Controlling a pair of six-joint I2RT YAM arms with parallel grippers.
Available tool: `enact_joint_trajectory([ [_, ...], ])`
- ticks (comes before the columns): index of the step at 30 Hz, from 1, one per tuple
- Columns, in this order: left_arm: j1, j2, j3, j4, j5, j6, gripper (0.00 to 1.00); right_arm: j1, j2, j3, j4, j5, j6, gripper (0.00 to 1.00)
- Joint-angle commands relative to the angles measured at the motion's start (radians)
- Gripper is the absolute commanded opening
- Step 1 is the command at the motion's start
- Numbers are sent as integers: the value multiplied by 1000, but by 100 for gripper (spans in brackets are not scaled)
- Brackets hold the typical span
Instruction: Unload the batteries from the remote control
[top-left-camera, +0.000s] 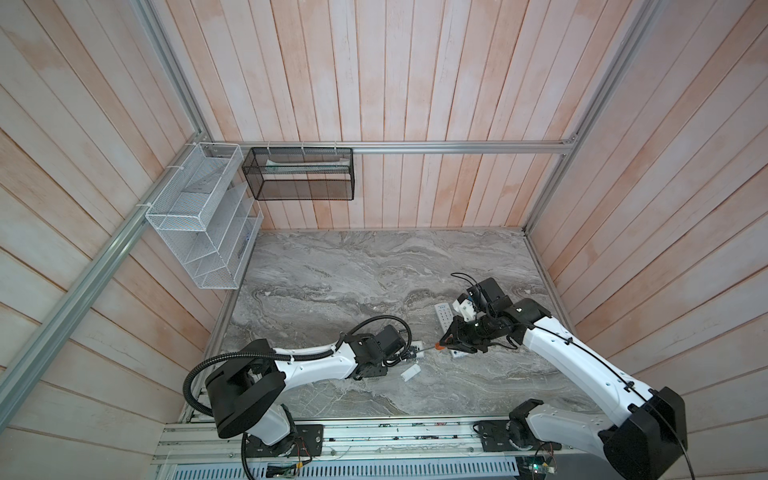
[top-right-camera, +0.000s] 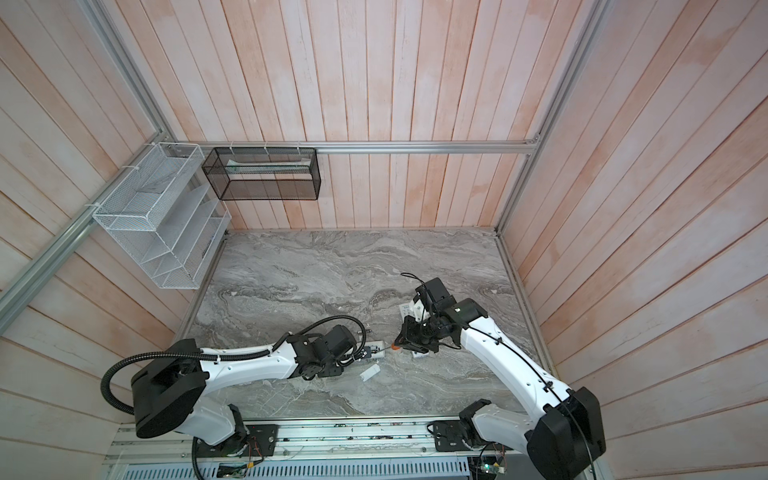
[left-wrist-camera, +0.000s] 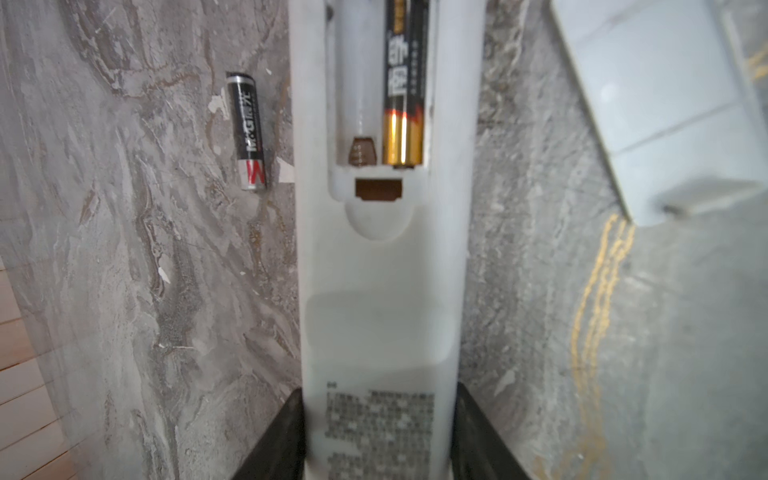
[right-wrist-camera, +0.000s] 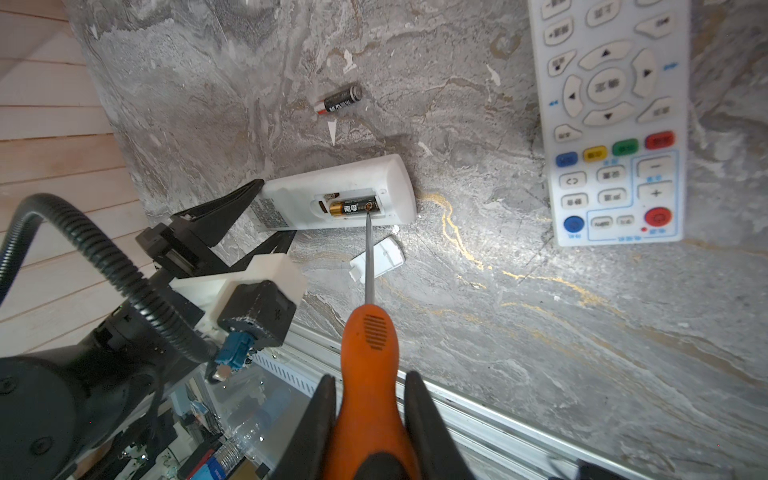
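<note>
The white remote control (left-wrist-camera: 382, 291) lies back up on the marble table, its battery bay uncovered. My left gripper (left-wrist-camera: 378, 411) is shut on its label end, a finger on each side. One of the batteries (left-wrist-camera: 405, 83) sits in the bay, black with a gold end, beside a bare slot with a spring. A second battery (left-wrist-camera: 248, 131) lies loose on the table next to the remote. My right gripper (right-wrist-camera: 370, 376) is shut on an orange-handled screwdriver (right-wrist-camera: 370, 332). The shaft's tip touches the end of the seated battery (right-wrist-camera: 353, 207). In a top view the two grippers (top-left-camera: 409, 353) (top-left-camera: 446, 343) face each other.
A second white remote (right-wrist-camera: 611, 116) lies buttons up beyond my right gripper. A small white battery cover (right-wrist-camera: 378, 257) rests on the table under the screwdriver shaft. The table's metal front rail (right-wrist-camera: 478, 411) runs close by. A white wire rack (top-left-camera: 199, 216) and a black mesh basket (top-left-camera: 299, 174) hang on the walls.
</note>
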Motion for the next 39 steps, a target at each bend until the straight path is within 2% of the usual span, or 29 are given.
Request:
enact_joint_trajectory([
  [1,-15,-27,1,34,-24,-16,1,4,-11,-34,18,63,86,0],
  [10,-42,-23,7,37,-66,-32,1,67,-140,-153,160,112,386,0],
  [20,-63,-9,21,30,-78,-53,1,214,-151,-193,264,229,581,0],
  [26,-71,-7,22,30,-85,-58,2,243,-180,-206,289,290,633,0],
  [30,-72,-7,17,30,-83,-52,2,242,-163,-199,314,274,574,0],
  [39,-73,-1,-6,27,-20,-40,3,219,-103,14,113,233,110,0],
])
